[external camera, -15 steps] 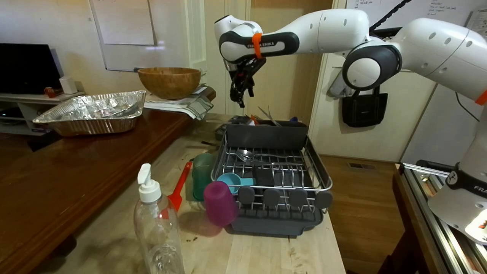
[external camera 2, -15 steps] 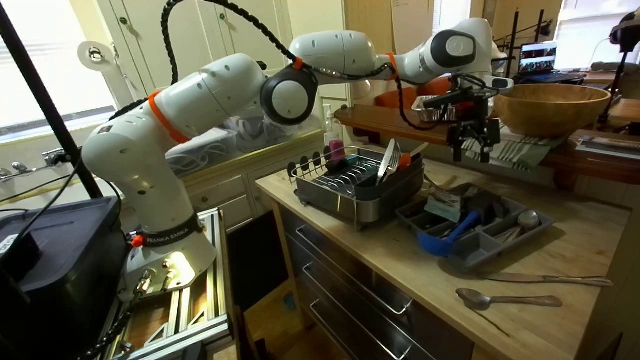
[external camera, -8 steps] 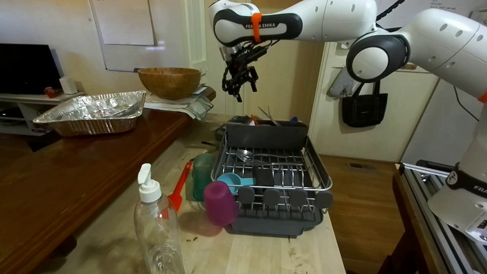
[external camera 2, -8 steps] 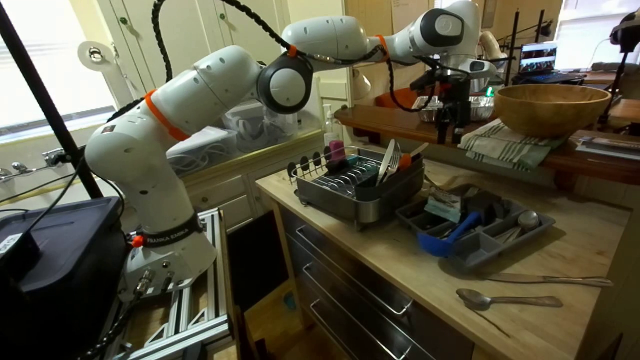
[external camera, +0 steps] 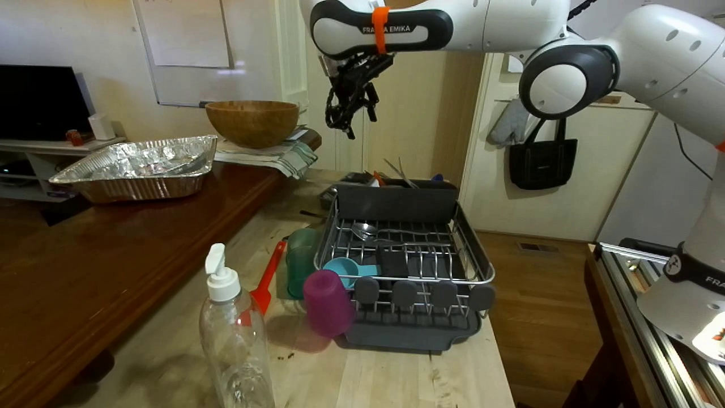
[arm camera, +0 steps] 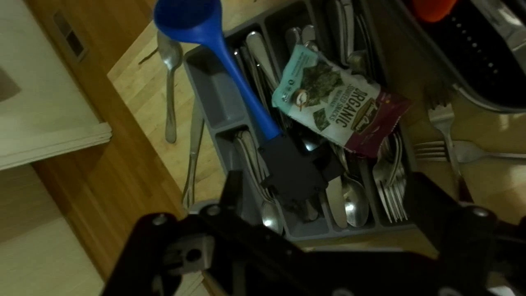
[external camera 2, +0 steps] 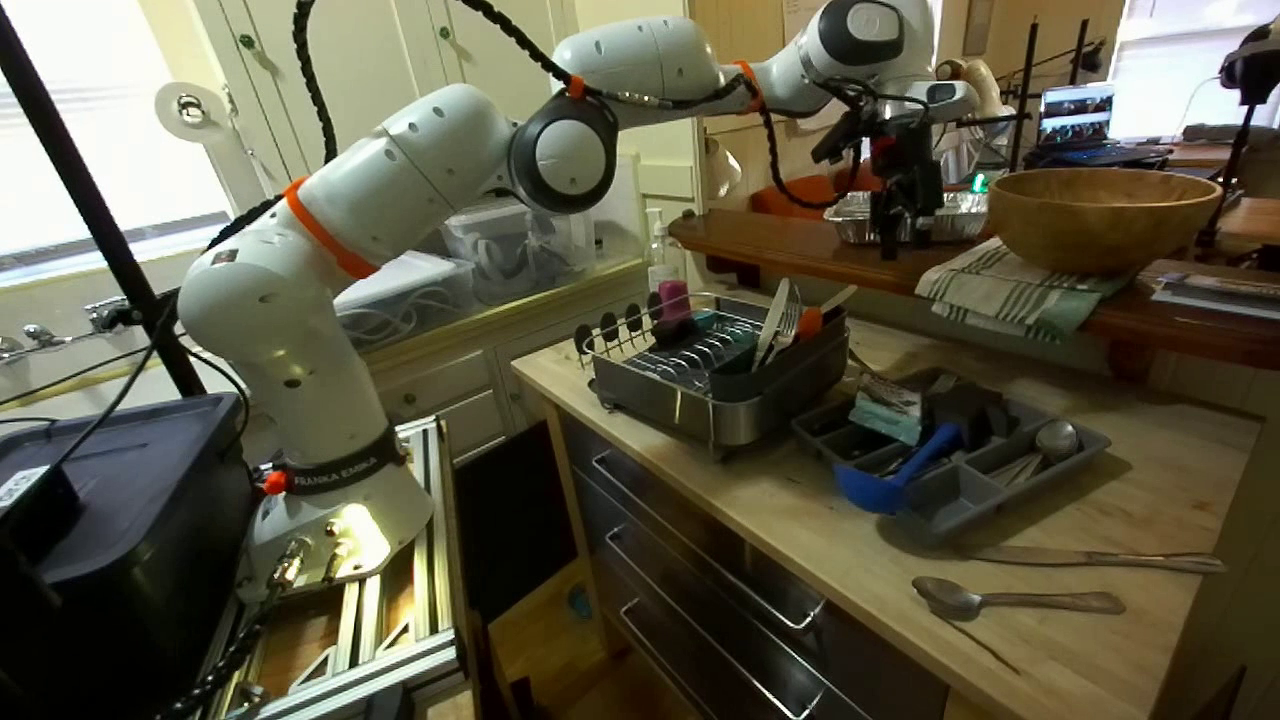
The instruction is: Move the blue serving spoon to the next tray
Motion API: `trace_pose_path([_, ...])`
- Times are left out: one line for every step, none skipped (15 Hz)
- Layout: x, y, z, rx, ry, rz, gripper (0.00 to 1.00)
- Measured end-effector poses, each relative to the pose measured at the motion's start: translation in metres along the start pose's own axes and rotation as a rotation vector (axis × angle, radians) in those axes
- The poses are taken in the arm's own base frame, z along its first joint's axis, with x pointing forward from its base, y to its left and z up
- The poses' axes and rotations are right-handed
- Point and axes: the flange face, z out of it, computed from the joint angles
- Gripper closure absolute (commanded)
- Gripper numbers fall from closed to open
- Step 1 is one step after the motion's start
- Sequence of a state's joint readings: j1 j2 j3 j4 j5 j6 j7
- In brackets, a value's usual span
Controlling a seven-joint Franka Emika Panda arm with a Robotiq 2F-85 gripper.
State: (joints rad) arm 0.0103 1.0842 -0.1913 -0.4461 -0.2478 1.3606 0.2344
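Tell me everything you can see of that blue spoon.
The blue spoon looks like smooth plastic, with a deep round bowl and a long, thin handle. It lies over the grey tray, seemingly resting on its rim, with the bowl sticking out past the edge and the handle running inward above cutlery. The handle's other end meets a black piece; whether fixed to it or hidden under it, I can't tell. A snack packet lies close beside the handle, contact unclear. Nothing grips the spoon.

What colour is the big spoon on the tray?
The big spoon is blue, best seen in the wrist view.
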Motion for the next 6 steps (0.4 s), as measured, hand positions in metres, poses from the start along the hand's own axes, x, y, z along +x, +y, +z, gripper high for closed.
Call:
trace_pose_path([-0.002, -0.003, -0.005, -0.042, 0.016, -0.024, 0.00])
trace_pose_path([-0.003, -0.006, -0.011, -0.086, 0.032, -0.043, 0.00])
trace_pose_path([-0.005, -0.010, -0.017, -0.130, 0.049, -0.061, 0.00])
trace_pose_path([-0.007, -0.015, -0.023, -0.171, 0.072, -0.077, 0.00])
trace_pose_path([-0.007, -0.019, -0.030, -0.195, 0.101, -0.091, 0.00])
trace_pose_path([-0.007, -0.023, -0.034, -0.207, 0.120, -0.101, 0.00])
